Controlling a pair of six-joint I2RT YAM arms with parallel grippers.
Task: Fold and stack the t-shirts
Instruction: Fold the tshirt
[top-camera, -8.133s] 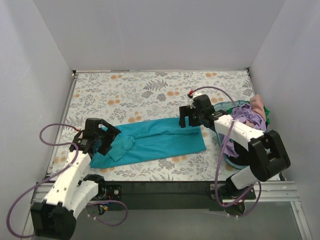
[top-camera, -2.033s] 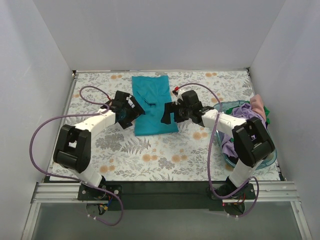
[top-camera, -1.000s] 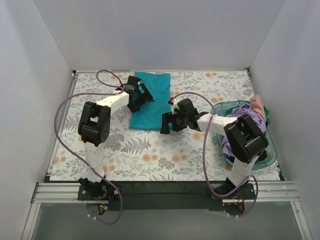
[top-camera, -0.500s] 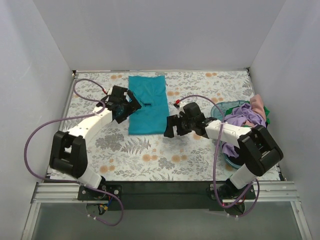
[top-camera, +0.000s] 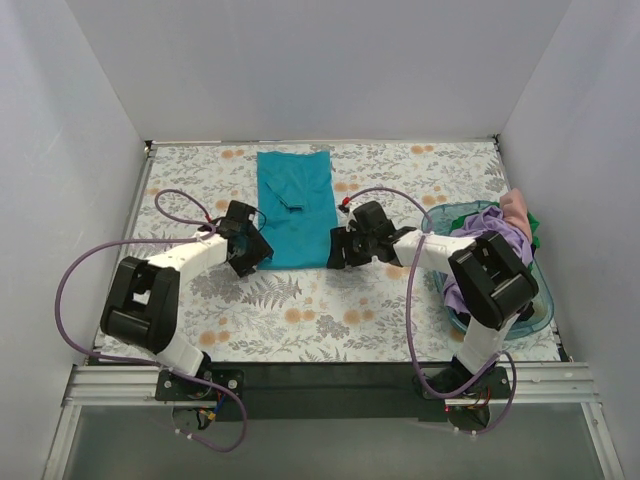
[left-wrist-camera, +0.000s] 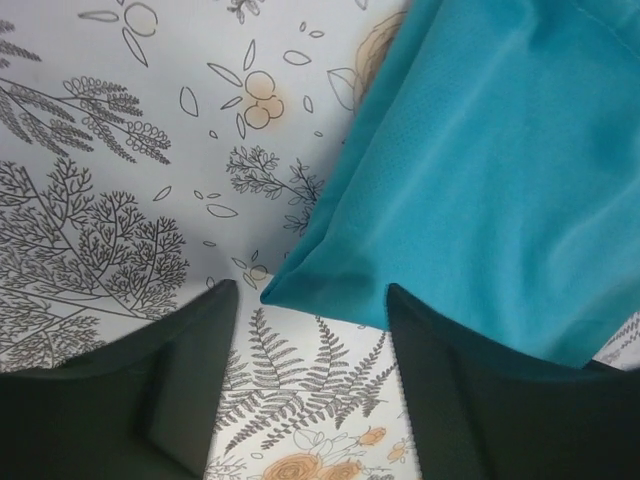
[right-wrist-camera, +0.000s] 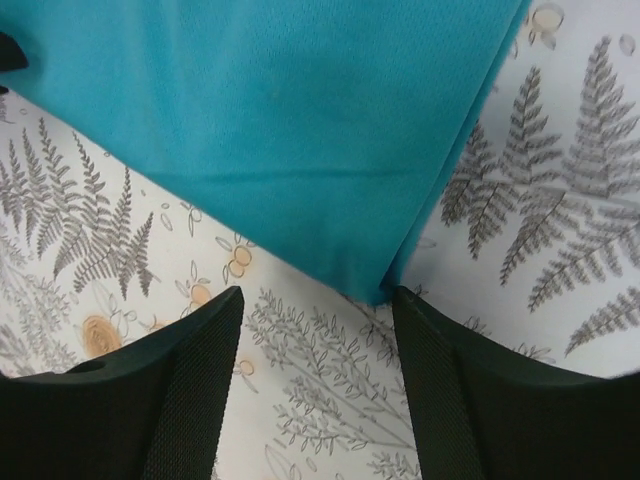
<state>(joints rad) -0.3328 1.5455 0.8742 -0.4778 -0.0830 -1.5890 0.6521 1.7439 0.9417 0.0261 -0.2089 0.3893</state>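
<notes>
At the near end of the teal t-shirt (top-camera: 296, 205), both grippers sit low on the floral table (top-camera: 330, 310). The left gripper (left-wrist-camera: 310, 300) is spread with the shirt's near-left corner in its gap. The right gripper (right-wrist-camera: 318, 300) is spread likewise at the near-right corner. The shirt, folded into a narrow strip, runs toward the far edge. At the right, a basket (top-camera: 540, 312) holds mixed clothes (top-camera: 495, 230).

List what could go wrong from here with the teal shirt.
The left gripper, open, has a corner of the teal shirt barely inside its jaws; closing may slip off it. At the open right gripper the corner sits to one side and looks layered; it might pinch only the top layer. The small flap on top could shift in a lift.
</notes>
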